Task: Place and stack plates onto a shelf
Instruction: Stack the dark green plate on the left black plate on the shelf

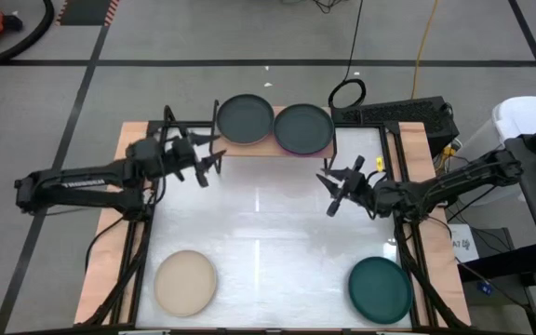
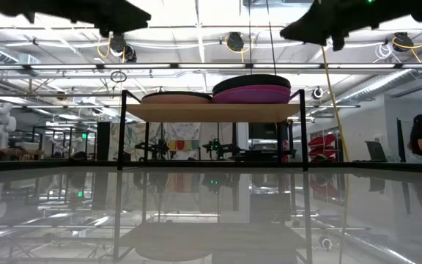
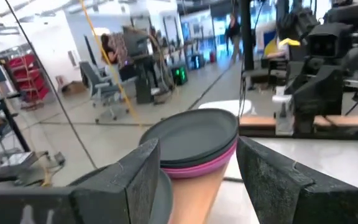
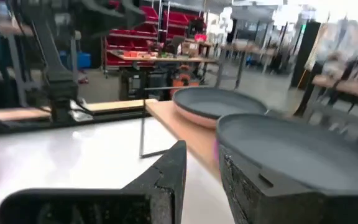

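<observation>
Two stacks on the shelf, two plates left on the bench.

High view: left end effector (image 1: 203,166) and right end effector (image 1: 336,191) hover wide, empty; beige plate (image 1: 185,280) and teal plate (image 1: 380,288) lie near. Low view: shelf (image 2: 211,112) carries both stacks; lower the next plate level, centred.

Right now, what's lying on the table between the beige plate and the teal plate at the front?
Nothing: the high view shows only bare white tabletop between the beige plate and the teal plate.
</observation>
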`<state>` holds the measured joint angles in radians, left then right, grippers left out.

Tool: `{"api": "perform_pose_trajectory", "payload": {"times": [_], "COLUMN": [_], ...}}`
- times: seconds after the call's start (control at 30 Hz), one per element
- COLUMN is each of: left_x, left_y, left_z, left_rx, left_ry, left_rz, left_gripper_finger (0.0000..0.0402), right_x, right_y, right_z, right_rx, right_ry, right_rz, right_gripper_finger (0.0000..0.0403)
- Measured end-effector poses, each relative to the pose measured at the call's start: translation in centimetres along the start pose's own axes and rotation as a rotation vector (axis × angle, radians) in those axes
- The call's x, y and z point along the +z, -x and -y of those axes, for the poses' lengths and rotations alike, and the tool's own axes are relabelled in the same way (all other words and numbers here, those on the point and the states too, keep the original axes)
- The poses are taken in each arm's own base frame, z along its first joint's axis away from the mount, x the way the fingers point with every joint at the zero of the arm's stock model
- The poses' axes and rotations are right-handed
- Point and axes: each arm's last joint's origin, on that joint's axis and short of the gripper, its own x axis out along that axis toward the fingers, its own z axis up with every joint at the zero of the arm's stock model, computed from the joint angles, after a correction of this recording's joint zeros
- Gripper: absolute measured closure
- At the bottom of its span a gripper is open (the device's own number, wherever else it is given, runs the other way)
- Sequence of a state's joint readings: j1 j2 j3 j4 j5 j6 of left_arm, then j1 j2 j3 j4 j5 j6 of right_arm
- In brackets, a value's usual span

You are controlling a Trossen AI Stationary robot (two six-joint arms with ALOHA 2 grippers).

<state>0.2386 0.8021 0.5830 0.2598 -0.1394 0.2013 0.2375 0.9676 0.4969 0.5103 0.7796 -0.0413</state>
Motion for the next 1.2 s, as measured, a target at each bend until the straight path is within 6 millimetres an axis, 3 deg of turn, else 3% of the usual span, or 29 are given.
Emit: {"api": "perform_pose_trajectory", "payload": {"times": [0.17,0.3,0.4,0.5,0.63,0.83,1.0,1.2], "left_x": [-2.5,-2.4,-2.5,-2.5,-2.4,-2.5,-2.5,-2.5], "left_y": [0.7,0.9,0.9,0.9,0.9,0.9,0.9,0.9], "left_z": [0.5,0.4,0.4,0.4,0.4,0.4,0.5,0.5], "left_rx": [0.020,0.048,0.048,0.049,0.048,0.041,0.039,0.037], "left_ry": [-0.016,-0.024,-0.048,-0.062,-0.047,-0.001,0.026,0.027], "left_rz": [0.109,0.179,0.170,0.173,0.175,0.173,0.173,0.166], "left_gripper_finger": [0.0183,0.0183,0.0183,0.0183,0.0183,0.0183,0.0183,0.0183], "right_x": [3.5,4.4,5.7,5.4,4.1,1.4,-0.3,-1.2], "right_y": [-0.8,-2.0,-2.6,-2.7,-2.5,-1.3,0.4,2.5], "right_z": [-1.2,-1.8,-2.7,-3.9,-4.2,-3.5,-3.8,-4.5], "right_rx": [0.093,0.080,0.228,0.410,0.488,0.508,0.641,0.742], "right_ry": [-0.012,0.109,0.129,0.191,0.155,0.110,0.045,0.045], "right_rz": [-0.092,-0.228,-0.250,-0.270,-0.365,-0.673,-0.972,-1.172], "right_gripper_finger": [0.0326,0.0326,0.0326,0.0326,0.0326,0.0326,0.0326,0.0326]}}
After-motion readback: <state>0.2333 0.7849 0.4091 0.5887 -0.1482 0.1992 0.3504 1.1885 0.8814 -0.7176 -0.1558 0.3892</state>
